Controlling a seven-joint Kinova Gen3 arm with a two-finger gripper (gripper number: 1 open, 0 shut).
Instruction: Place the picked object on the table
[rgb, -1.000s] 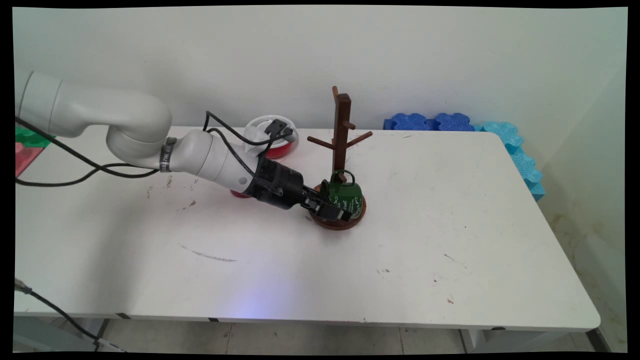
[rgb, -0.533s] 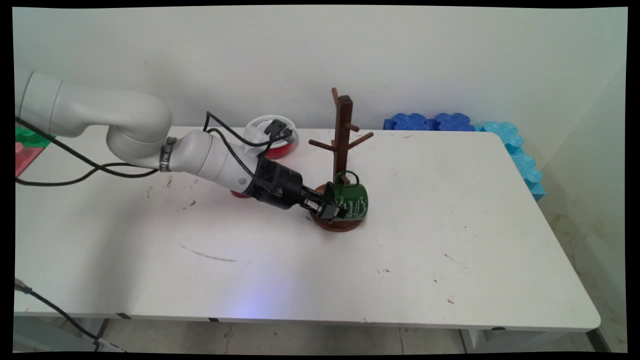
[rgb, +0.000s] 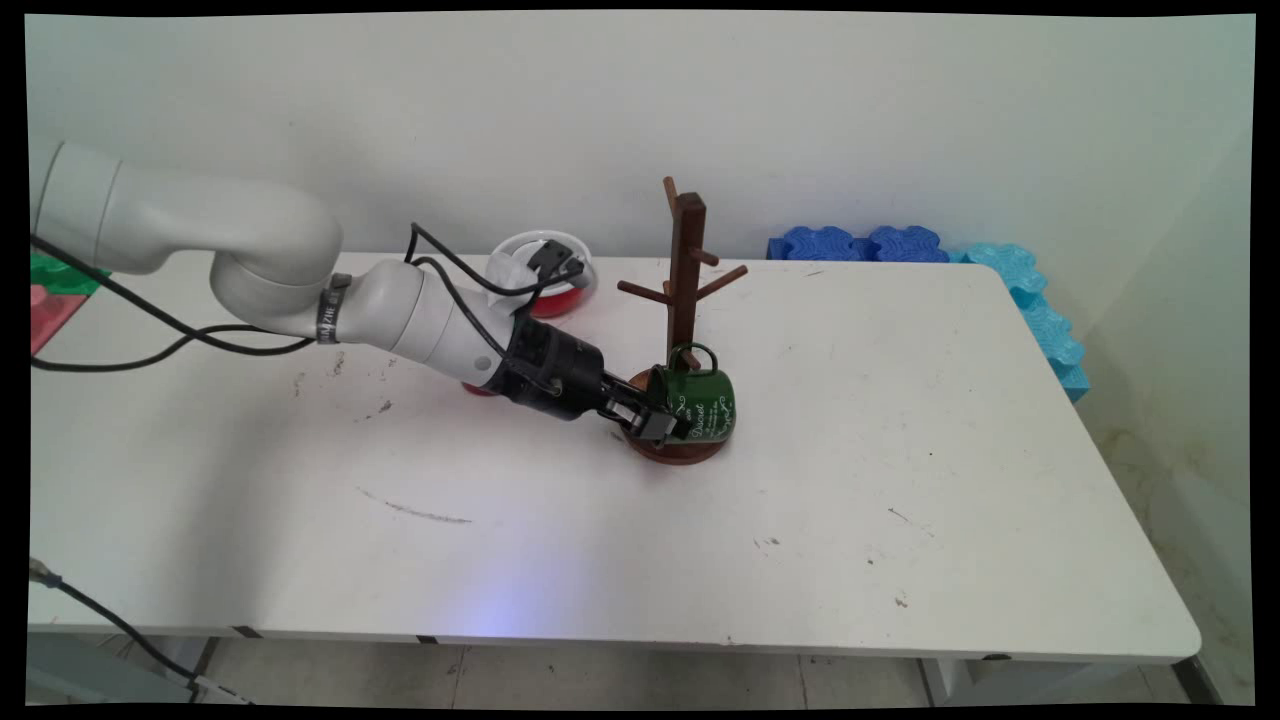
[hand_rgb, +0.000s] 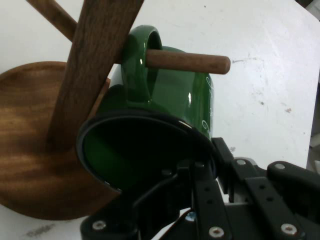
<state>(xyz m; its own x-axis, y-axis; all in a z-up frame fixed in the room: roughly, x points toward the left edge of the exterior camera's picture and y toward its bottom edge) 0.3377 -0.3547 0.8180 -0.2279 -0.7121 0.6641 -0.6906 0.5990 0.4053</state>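
A dark green mug (rgb: 702, 405) with white lettering lies tipped on its side low on a brown wooden mug tree (rgb: 685, 270), just above the tree's round base (rgb: 690, 452). My gripper (rgb: 652, 420) comes in from the left and is shut on the mug's rim. In the hand view the mug (hand_rgb: 175, 95) has its handle ringed over a lower peg (hand_rgb: 187, 61) beside the post (hand_rgb: 95, 65). One finger of the gripper (hand_rgb: 202, 162) is inside the mug's mouth and one is outside, above the wooden base (hand_rgb: 25, 150).
A red and white bowl (rgb: 560, 285) stands behind the arm. Blue foam pieces (rgb: 860, 243) and cyan ones (rgb: 1035, 305) line the table's far right edge. A red and green thing (rgb: 50, 295) is at the left edge. The tree's upper pegs (rgb: 722, 278) are bare.
The mug has stayed on its side and shifted slightly right, its handle still on the peg. The tree nudged a little to the right; the gripper stayed on the rim.
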